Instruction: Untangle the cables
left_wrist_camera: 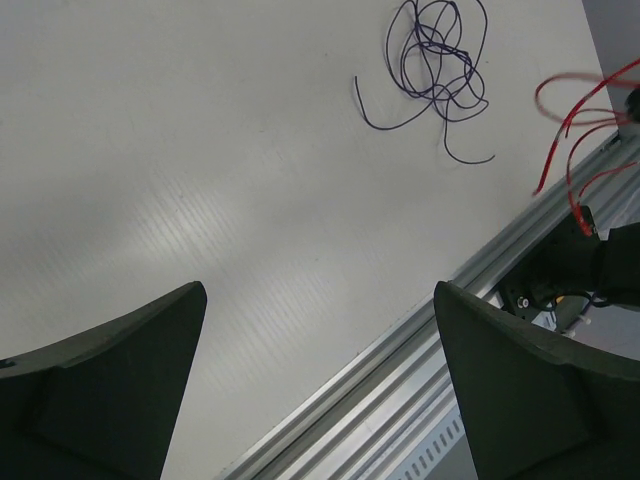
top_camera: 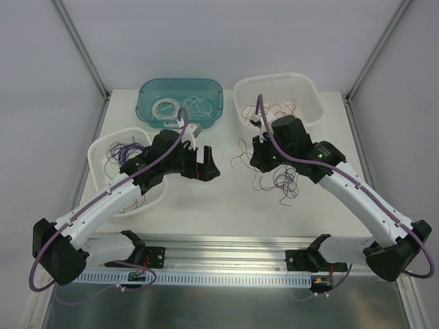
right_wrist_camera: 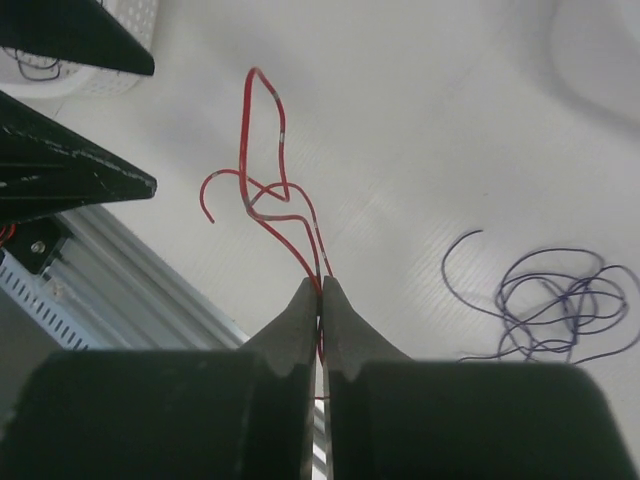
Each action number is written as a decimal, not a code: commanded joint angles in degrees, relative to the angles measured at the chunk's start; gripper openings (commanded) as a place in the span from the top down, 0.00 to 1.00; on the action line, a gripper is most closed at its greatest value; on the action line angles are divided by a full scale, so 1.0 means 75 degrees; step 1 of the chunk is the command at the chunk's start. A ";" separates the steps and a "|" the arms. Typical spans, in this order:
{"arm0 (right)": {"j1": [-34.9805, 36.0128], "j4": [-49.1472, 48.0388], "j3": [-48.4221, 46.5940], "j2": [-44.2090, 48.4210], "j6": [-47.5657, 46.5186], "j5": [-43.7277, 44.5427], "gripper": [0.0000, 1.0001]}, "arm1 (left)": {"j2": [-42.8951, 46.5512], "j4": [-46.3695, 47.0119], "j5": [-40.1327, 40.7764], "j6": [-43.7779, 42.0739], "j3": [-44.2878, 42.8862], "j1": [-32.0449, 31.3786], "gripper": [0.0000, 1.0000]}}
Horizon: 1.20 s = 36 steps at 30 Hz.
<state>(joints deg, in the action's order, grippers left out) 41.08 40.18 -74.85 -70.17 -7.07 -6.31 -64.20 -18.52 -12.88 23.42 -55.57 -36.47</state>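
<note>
**RED WIRE IN GRIP; PURPLE CLUMP LOOSE ON DESK**

The right gripper [right_wrist_camera: 319, 288] is found clenched on a red wire [right_wrist_camera: 268, 185]. The jaws are pressed together, the strand is pinched at the tips, and its free loops curl out beyond them. The left gripper [left_wrist_camera: 318, 292] is found released, with the fingers wide apart and nothing between them, held over bare desk near the middle. The purple wire clump [top_camera: 285, 181] lies loose on the desk right of centre, toward the near edge. In the wrist views it is apart from the red wire; whether a stray strand crosses cannot be told from overhead.

The step in hand is judged to be the carrying off of the separated red wire. Sorted wires are noted in three baskets:

- purple in the left white basket [top_camera: 152, 200] at the left edge
- white in the teal basket [top_camera: 145, 92] at the far edge
- red in the far-right white basket [top_camera: 310, 92] at the far right corner

The last is judged the destination. A firm pinch is called for, and the wire should be raised well before it is swung, so that the trailing loops are not dragged through the purple clump beside the arm.

Bare desk is available between the two grippers and toward the far edge. The aluminium rail [top_camera: 226, 245] along the near edge is to be avoided, since hanging loops could be caught there. Basket rims should be cleared from above.
</note>
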 commanded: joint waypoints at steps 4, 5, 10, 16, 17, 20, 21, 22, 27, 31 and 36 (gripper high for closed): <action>-0.0647 -0.0762 -0.1256 0.0053 -0.1013 0.1111 0.99 | -0.0158 0.0419 -0.0216 0.0100 0.0308 -0.0153 0.01; -0.0777 -0.0845 -0.1374 -0.0006 -0.1084 0.1087 0.99 | -0.0147 0.0419 -0.0227 0.0123 0.0343 -0.0153 0.01; -0.1608 -0.1838 -0.1879 -0.0569 -0.1249 0.0946 0.99 | 0.0005 0.0407 -0.0227 0.0205 0.0519 -0.0177 0.01; -0.2312 -0.3714 -0.2207 -0.1482 -0.2231 0.0667 0.99 | 0.0368 0.0407 -0.0122 0.0288 0.0812 -0.0188 0.01; -0.2406 -0.3856 -0.2416 -0.1646 -0.2581 0.0630 0.99 | 0.0416 0.0419 -0.0099 0.0288 0.0858 -0.0188 0.01; -0.2688 -0.4034 -0.2909 -0.2559 -0.3052 0.0583 0.99 | 0.0603 0.0407 -0.0028 0.0322 0.0987 -0.0188 0.01; -0.2735 -0.4045 -0.3259 -0.2805 -0.3309 0.0664 0.99 | 0.0638 0.0407 0.0007 0.0346 0.1022 -0.0188 0.01; -0.2805 -0.4011 -0.3425 -0.3295 -0.3392 0.0711 0.99 | 0.0708 0.0407 0.0088 0.0369 0.1058 -0.0200 0.01; -0.2969 -0.3765 -0.4467 -0.4552 -0.3557 0.1261 0.70 | 0.0884 0.0419 0.0159 0.0522 0.1245 -0.0188 0.01; -0.3075 -0.3413 -0.4611 -0.4917 -0.3208 0.1555 0.29 | 0.0920 0.0419 0.0253 0.0580 0.1292 -0.0188 0.01; -0.3122 -0.3307 -0.3698 -0.4052 -0.2668 0.1790 0.19 | 0.0675 0.0407 0.0195 0.0557 0.1164 -0.0200 0.01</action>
<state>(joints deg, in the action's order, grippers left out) 18.04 16.10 -104.60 -107.50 -30.02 4.71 -58.61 -16.75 -11.81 26.72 -46.19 -37.21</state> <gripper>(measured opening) 0.802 0.992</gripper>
